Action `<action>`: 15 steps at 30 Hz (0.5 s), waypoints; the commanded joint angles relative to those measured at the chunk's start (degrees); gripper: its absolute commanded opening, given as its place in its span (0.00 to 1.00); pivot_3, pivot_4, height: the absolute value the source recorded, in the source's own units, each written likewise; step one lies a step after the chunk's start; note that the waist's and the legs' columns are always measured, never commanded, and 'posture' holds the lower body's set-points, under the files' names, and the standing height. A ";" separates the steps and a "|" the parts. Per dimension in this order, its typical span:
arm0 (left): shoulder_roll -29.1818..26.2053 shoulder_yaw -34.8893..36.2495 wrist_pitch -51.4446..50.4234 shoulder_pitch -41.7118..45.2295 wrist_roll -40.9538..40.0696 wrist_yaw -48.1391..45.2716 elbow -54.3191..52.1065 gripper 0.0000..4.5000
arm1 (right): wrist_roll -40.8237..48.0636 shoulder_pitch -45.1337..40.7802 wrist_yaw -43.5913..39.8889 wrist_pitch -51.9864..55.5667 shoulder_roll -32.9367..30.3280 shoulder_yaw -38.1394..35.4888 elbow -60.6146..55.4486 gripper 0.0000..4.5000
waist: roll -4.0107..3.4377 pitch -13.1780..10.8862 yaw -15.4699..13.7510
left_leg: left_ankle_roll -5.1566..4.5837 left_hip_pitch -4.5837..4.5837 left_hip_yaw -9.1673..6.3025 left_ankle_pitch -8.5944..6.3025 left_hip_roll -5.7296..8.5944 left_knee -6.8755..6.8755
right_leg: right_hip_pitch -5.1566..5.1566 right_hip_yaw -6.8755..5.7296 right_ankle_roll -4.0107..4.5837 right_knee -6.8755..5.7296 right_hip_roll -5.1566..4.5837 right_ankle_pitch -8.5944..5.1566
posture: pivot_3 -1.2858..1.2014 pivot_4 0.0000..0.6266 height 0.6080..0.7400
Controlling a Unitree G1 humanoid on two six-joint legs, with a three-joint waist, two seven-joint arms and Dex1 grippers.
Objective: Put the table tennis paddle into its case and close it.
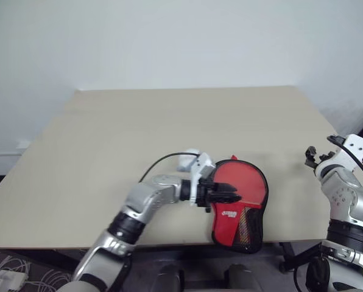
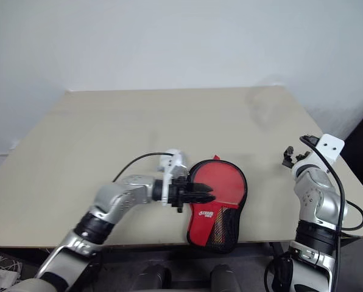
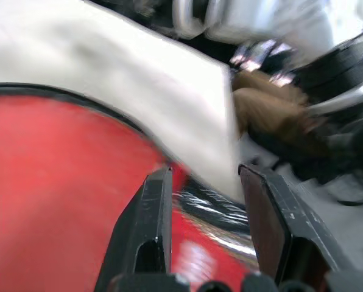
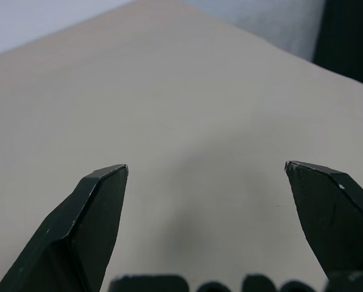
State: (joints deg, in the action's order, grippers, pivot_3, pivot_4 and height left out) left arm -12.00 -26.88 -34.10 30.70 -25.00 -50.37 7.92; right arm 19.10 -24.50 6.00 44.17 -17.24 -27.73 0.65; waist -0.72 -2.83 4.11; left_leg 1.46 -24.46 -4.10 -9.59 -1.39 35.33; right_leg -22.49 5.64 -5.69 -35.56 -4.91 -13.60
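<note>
The case [image 1: 247, 182] lies flat near the table's front edge, red side up. Its black-piped mesh panel [image 1: 250, 228] is at the narrow end, which reaches the edge. It looks shut, and the table tennis paddle is hidden. My left gripper [image 1: 230, 194] reaches in from the left and hovers over the middle of the case, pointing right. In the left wrist view its fingers [image 3: 157, 201] stand apart over the case [image 3: 47, 182] with nothing between them. My right gripper [image 1: 312, 156] is open above the table's right side, well clear of the case, and its fingertips [image 4: 105, 182] are spread wide over bare tabletop.
The beige table [image 1: 169, 121] stretches wide behind and to the left of the case, with a white wall beyond. Its front edge runs just under the case's narrow end. White cables lie on the floor [image 1: 5, 277] at the lower left.
</note>
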 commanded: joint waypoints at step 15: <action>9.34 -5.21 11.79 2.63 20.81 4.44 19.68 0.39 | 10.59 -19.29 -20.85 10.03 -2.48 8.49 11.84 1.00 | 0.05 0.01 0.01 | -0.01 0.01 -0.04 0.00 -0.01 -0.03 | 0.00 -0.02 -0.01 -0.03 0.03 -0.01 | 0.52 0.00 1.00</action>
State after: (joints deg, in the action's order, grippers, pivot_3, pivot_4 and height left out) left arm -1.45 -30.98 -18.31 35.38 -5.01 -43.78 26.05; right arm 29.45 -40.86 -13.33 55.84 -19.50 -20.10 11.19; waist -0.66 -2.82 4.12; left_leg 1.45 -24.44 -4.15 -9.59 -1.40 35.29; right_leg -22.50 5.62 -5.70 -35.60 -4.88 -13.60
